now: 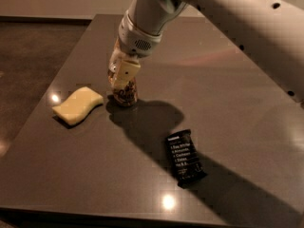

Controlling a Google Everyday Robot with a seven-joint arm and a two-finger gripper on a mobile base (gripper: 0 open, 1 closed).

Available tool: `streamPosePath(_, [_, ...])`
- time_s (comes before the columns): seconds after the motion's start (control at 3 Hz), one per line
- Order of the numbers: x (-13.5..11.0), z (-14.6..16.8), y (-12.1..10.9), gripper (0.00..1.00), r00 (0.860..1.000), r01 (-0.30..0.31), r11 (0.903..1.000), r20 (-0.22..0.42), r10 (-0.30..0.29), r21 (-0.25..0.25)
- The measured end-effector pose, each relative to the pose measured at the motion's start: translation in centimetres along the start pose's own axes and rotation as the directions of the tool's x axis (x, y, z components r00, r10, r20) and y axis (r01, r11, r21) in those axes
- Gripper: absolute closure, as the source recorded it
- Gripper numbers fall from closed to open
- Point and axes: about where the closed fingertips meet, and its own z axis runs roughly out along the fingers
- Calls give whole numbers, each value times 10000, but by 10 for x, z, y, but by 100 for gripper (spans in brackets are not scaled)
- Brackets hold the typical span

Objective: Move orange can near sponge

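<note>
**Gripper (122, 75) opening around orange can (126, 95), near sponge (78, 105)**

Can stands upright left of frame centre, fingers releasing its upper part. Sponge lies flat just left of it, not touching. Black snack bar (185, 157) lies well apart, lower right on the table (228, 94).

The dark grey glossy surface (228, 94) carries a pale yellow sponge (78, 105) at the left, the orange can (126, 95) just to its right, and a black snack bar (185, 156) well apart, nearer the front edge. The gripper (121, 76) reaches down over the can, its fingers (127, 72) releasing the can's upper part.
</note>
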Motion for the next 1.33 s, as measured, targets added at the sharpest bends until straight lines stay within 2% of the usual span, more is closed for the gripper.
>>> streamPosePath(0.67, [-9,8,4,13,9995,310,9993,86,-308,-209])
streamPosePath(1.0, [-12,11,5,0,9991,415,9986,109,-411,-328])
streamPosePath(1.33, [-12,11,5,0,9991,415,9986,109,-411,-328])
